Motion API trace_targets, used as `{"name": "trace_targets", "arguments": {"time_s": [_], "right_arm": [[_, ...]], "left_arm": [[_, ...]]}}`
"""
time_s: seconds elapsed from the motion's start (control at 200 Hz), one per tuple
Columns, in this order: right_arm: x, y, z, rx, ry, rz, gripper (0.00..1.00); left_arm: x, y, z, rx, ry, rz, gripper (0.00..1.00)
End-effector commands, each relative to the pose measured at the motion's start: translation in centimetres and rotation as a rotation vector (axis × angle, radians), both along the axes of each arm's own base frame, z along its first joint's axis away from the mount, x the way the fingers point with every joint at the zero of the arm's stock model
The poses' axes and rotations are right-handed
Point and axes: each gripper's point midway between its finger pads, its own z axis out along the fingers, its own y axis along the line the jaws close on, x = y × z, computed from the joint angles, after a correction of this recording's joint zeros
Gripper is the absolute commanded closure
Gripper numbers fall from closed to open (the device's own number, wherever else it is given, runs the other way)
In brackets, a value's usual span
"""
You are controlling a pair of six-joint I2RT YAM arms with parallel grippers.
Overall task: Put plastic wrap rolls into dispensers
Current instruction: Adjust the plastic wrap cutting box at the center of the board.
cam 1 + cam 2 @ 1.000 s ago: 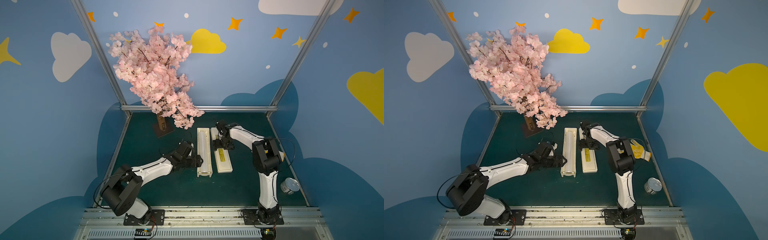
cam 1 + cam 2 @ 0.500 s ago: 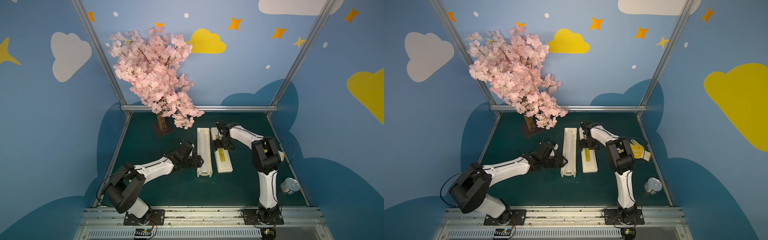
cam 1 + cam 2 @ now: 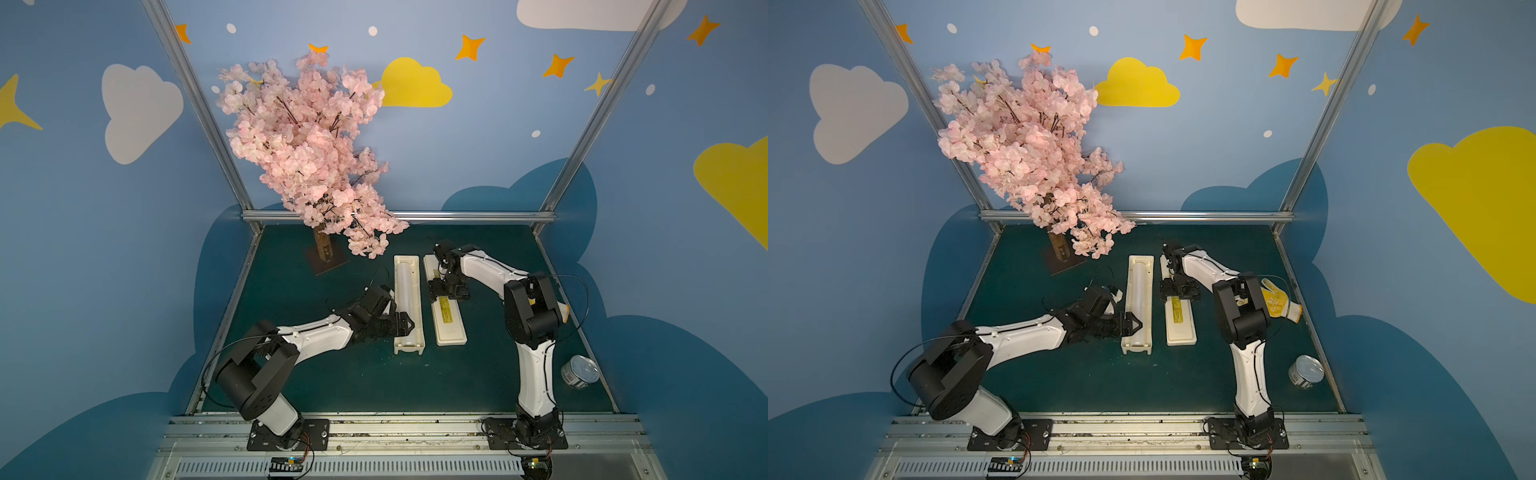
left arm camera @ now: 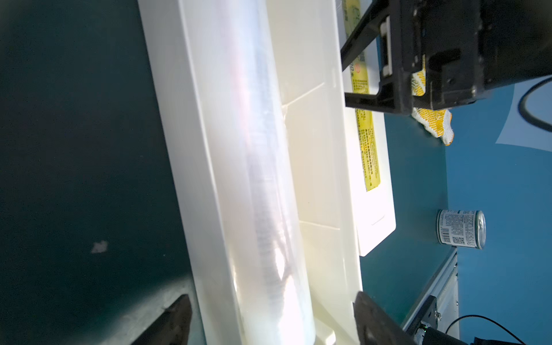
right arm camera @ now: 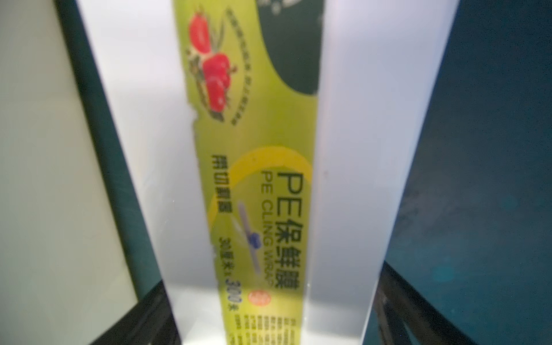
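Observation:
The plastic wrap roll (image 3: 406,291) (image 3: 1139,293) (image 4: 263,179) lies in the trough of the open cream dispenser (image 3: 418,320) (image 3: 1125,332) (image 4: 179,119). The dispenser's lid (image 3: 451,332) (image 3: 1181,332) (image 4: 379,215) (image 5: 358,149) lies flat just right of the trough, yellow label up. My left gripper (image 3: 405,325) (image 3: 1133,325) (image 4: 271,319) is open, its fingers straddling the trough and roll near the near end. Across the lid's middle my right gripper (image 3: 448,291) (image 3: 1178,289) (image 5: 270,313) stands open, a finger close beside each long edge.
A pink blossom tree (image 3: 307,158) (image 3: 1025,158) stands at the back left, its branches reaching over the trough's far end. A tin can (image 3: 579,372) (image 3: 1306,372) (image 4: 460,228) lies at the front right. A yellow-white glove (image 3: 1277,301) (image 4: 433,122) lies behind the right arm.
The left arm's elbow has shifted slightly. The left gripper has moved slightly right over the trough; the right gripper has barely moved at the lid.

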Motion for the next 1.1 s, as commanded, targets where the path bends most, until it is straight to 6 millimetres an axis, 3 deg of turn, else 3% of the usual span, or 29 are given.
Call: {"name": "trace_targets", "arguments": {"time_s": [0.0,0.34,0.576,0.876,1.096], "right_arm": [[-0.5,-1.6,2.4,-0.051,0.006,-0.017,0.19],[-0.6,-1.6,7.4,-0.031,-0.044,-0.021,0.19],[-1.0,-0.9,10.7,-0.014,-0.08,-0.018,0.19],[-1.7,3.6,12.4,0.03,-0.089,0.014,0.19],[-2.1,7.8,11.9,0.124,-0.074,0.026,0.19]], "left_arm": [[0.7,-1.8,1.6,-0.062,-0.024,-0.015,0.16],[0.7,-4.0,2.3,-0.109,-0.026,-0.054,0.16],[0.7,-3.5,3.0,-0.099,-0.056,-0.059,0.15],[1.6,1.3,4.1,0.006,-0.119,0.034,0.14],[1.3,5.3,4.1,0.047,-0.123,0.109,0.14]]}}
